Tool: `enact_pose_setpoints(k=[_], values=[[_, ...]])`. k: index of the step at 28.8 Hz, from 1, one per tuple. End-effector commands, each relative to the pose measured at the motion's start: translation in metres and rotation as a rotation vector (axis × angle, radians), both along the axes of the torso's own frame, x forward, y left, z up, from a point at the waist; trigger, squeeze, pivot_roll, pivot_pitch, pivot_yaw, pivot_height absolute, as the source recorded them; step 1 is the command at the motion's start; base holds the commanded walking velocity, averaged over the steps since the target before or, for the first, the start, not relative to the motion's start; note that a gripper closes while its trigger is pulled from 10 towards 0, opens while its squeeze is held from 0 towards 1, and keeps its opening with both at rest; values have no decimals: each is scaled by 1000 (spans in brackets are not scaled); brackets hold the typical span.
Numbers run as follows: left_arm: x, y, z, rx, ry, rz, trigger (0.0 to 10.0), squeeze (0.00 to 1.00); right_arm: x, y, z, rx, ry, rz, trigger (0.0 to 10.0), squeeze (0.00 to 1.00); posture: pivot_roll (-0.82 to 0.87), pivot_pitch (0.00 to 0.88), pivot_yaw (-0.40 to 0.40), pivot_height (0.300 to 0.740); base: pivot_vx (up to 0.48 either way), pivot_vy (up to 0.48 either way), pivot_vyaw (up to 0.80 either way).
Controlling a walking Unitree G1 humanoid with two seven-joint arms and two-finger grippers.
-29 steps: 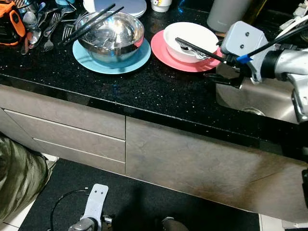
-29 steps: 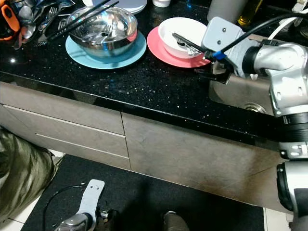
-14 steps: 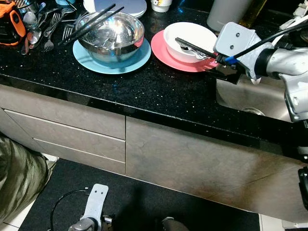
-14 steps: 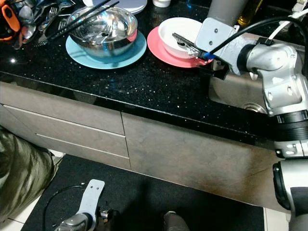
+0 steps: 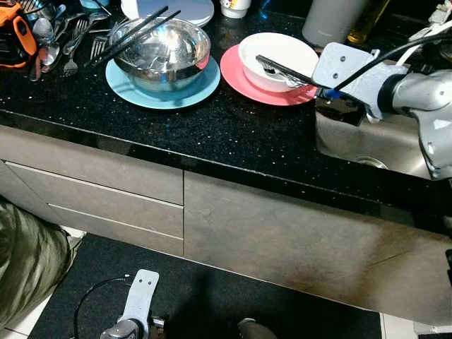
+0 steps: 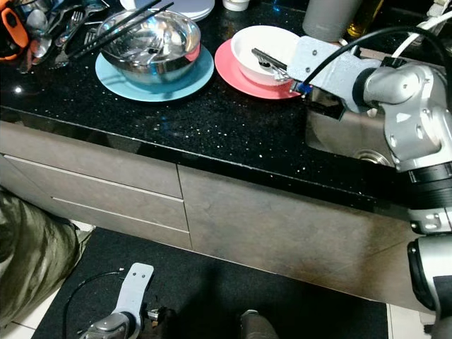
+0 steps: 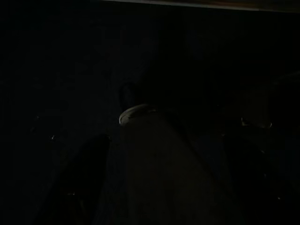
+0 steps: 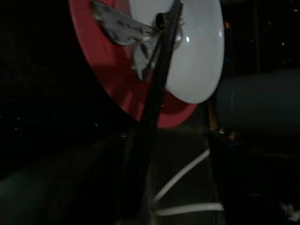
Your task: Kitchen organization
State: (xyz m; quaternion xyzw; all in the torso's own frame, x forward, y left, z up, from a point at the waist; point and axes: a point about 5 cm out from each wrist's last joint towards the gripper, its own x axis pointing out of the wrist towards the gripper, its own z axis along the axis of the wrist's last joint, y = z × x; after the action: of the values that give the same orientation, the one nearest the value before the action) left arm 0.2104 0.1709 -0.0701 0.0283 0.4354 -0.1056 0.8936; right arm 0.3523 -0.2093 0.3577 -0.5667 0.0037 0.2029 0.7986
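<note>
Setting: home kitchen. Evidence: black speckled stone desk (image 5: 233,127) over grey drawer fronts (image 5: 106,187). Steel sink (image 5: 374,145) let into the desk at right. Used dishes on top: steel bowl (image 5: 164,51) on blue plate (image 5: 201,86), chopsticks (image 5: 134,32) across the bowl; white bowl (image 5: 279,51) on pink plate (image 5: 240,74). Loose forks and spoons (image 5: 67,35) at far left. Stacked plates (image 5: 180,8), a cup (image 5: 235,7) and a grey canister (image 5: 335,20) along the back. Dark mat (image 5: 212,296) on the floor below.

A steel bowl (image 5: 164,51) on 1 plate (image 5: 164,83) sits left of a bowl (image 5: 277,53) on another plate (image 5: 244,78).
</note>
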Motion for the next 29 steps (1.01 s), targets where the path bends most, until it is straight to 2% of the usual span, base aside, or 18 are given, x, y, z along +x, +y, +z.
enact_pose_setpoints(k=[1,23,29], values=[[-11,1,-6,5,46,-8,10000,0,-1,1,5,-1,-13,-6,0,0,-9,206,-36,740,0,0,0],[-12,-1,-7,2,48,-10,10000,0,1,8,8,23,-30,-7,0,0,-12,186,-40,740,0,0,0],[-12,-2,-7,2,50,-13,10000,0,0,15,16,96,-70,46,0,0,-12,184,-40,740,0,0,0]])
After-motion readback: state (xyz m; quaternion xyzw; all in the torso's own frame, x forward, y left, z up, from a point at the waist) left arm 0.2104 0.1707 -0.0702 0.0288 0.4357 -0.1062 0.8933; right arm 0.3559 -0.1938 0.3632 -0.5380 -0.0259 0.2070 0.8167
